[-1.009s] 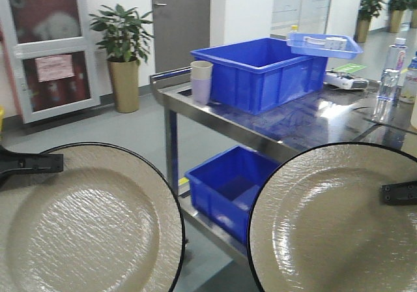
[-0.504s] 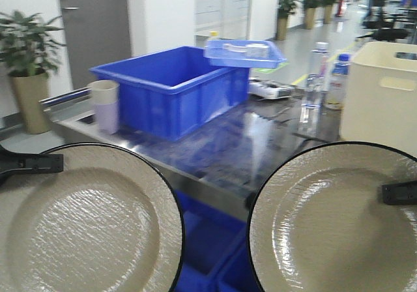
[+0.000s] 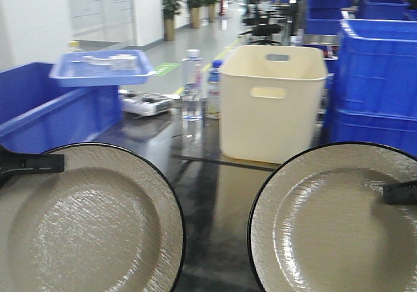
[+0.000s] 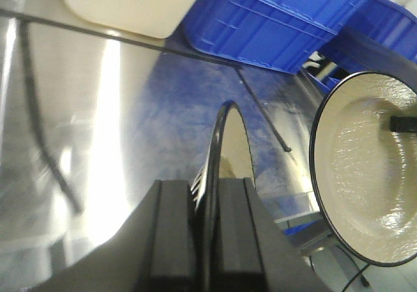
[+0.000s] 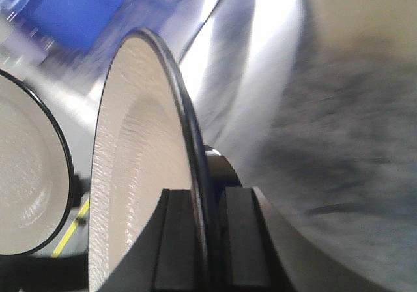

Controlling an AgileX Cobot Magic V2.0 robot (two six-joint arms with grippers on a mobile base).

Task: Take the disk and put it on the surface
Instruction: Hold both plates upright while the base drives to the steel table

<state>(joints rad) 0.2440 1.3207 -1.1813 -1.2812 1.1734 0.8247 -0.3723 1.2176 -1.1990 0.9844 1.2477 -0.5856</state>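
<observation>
1. Far left, the left jaws are clamped on the rim of the left plate (image 3: 91, 227). The wrist view shows one black finger on each side of its black edge.
2. That plate is cream and textured and stands on edge, face to the front camera, off the desk (image 3: 205, 201).
3. Behind it sits a deep blue crate (image 3: 45, 109), with a pale blue tray (image 3: 101, 67) perched on its corner.
4. Moving along, a clear bottle (image 3: 191, 87) and a blue-capped bottle (image 3: 213, 90) stand side by side on the dark, glossy desk, and a black tape line runs across the top.
5. In the centre, a cream bin (image 3: 273, 103) with handle slots sits just beside the bottles.
6. The right plate (image 3: 332, 227) matches the first and is also upright and held off the desk.
7. Stacked blue crates (image 3: 378, 83) rise behind it, close against the bin.
8. Far right, the right jaws are closed tight on that plate's rim.
</observation>
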